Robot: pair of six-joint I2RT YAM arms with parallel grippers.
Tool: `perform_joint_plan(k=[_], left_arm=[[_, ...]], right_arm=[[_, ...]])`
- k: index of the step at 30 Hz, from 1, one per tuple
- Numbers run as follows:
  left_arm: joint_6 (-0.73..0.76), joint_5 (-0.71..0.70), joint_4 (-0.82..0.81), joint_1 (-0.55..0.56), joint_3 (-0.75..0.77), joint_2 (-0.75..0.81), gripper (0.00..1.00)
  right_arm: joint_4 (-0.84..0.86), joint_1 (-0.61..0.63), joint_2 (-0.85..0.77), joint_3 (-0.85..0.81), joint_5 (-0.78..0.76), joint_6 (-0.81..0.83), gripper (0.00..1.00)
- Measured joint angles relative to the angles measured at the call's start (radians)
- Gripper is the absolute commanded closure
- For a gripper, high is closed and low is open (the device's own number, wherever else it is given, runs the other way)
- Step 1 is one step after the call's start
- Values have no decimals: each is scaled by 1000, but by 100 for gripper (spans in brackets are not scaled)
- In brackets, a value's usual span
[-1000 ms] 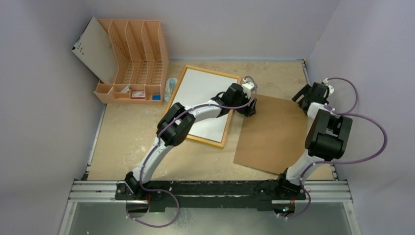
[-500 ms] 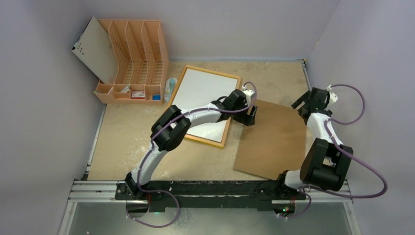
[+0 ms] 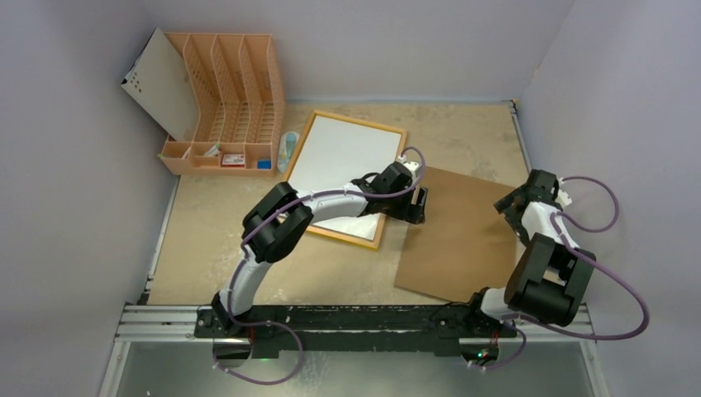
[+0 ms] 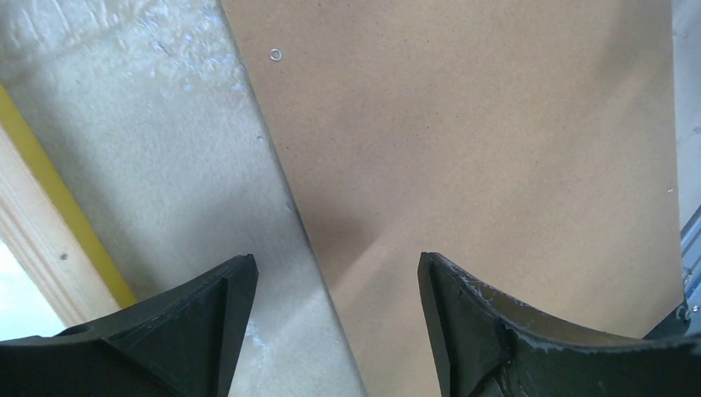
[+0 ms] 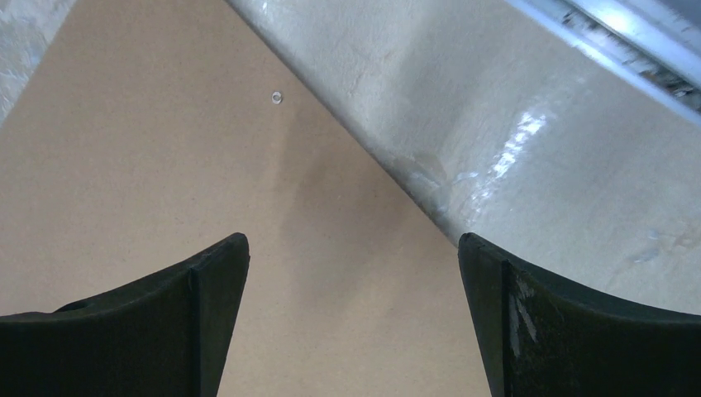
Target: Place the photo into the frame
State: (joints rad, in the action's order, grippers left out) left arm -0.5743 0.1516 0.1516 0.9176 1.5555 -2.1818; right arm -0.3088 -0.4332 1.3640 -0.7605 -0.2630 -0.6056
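Note:
The frame point(image 3: 383, 217) lies flat at the table's middle, wood-coloured edge up. Inside it lies the photo point(image 3: 339, 157), plain white side up. My left gripper point(image 3: 420, 205) hangs open just right of the frame, over the left edge of a brown backing board point(image 3: 459, 236). In the left wrist view its fingers point(image 4: 335, 269) straddle that board edge, with the frame's yellow rim point(image 4: 59, 197) at the left. Open too, my right gripper point(image 3: 508, 205) hovers over the board's right edge point(image 5: 149, 149). Neither gripper holds anything.
An orange slotted file rack point(image 3: 231, 91) stands at the back left with a white perforated panel point(image 3: 161, 83) leaning on it. A small pale object point(image 3: 288, 149) lies between rack and frame. A metal rail point(image 5: 628, 41) and the grey wall run close on the right.
The left gripper has slid nearer along the board's left edge, off the frame's corner. The right arm has folded back, bringing its gripper nearer along the board's right edge. Both jaws widened.

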Motion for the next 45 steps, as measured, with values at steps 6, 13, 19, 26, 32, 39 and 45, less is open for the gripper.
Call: perform_joint_plan(k=[6, 13, 19, 26, 32, 39, 45], left_arm=[[-73, -22, 3, 26, -5, 1, 25], [-141, -57, -14, 35, -27, 10, 25], [-165, -76, -35, 39, -44, 16, 25], [-171, -75, -39, 39, -45, 16, 25], [-174, -74, -37, 39, -43, 16, 25], [-175, -70, -27, 39, -29, 10, 25], [-193, -38, -27, 40, -18, 2, 28]], right_arm=[[-5, 0, 44, 23, 53, -24, 1], [-39, -1, 34, 34, 26, -56, 1], [-84, -2, 22, 34, -5, -85, 1], [-98, -2, 23, 34, -53, -105, 1], [-77, -3, 23, 39, -60, -99, 1], [-8, -7, 2, 94, -29, -95, 1], [13, -7, -11, 114, -5, -89, 1]])
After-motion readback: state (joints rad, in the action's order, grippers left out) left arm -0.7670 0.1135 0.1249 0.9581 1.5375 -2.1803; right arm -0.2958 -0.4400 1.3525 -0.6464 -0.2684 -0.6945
